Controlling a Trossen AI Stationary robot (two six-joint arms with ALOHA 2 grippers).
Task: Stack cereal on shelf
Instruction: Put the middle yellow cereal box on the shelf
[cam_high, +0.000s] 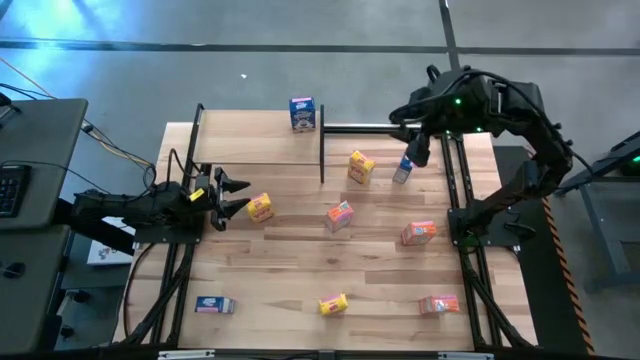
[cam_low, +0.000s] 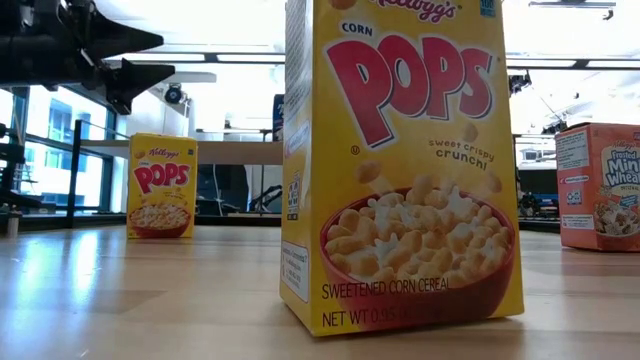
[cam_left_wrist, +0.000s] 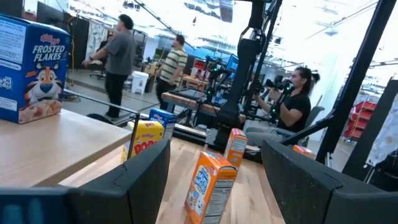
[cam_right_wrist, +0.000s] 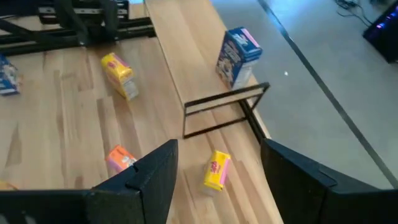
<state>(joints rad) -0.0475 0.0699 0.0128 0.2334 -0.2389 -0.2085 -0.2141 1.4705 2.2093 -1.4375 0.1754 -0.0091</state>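
One blue cereal box (cam_high: 303, 113) stands upright on the shelf (cam_high: 250, 140), at its far edge. Eight other boxes sit scattered on the table (cam_high: 300, 270): a yellow box (cam_high: 260, 207) just beside the left gripper (cam_high: 232, 196), a yellow box (cam_high: 360, 166) and a blue box (cam_high: 403, 171) near the shelf's right posts, an orange box (cam_high: 340, 216) mid-table, the rest toward the near edge. Left gripper is raised at the shelf's near left corner, fingers parted, holding nothing. Right gripper (cam_high: 415, 140) hovers above the blue box by the posts, fingers apart, empty.
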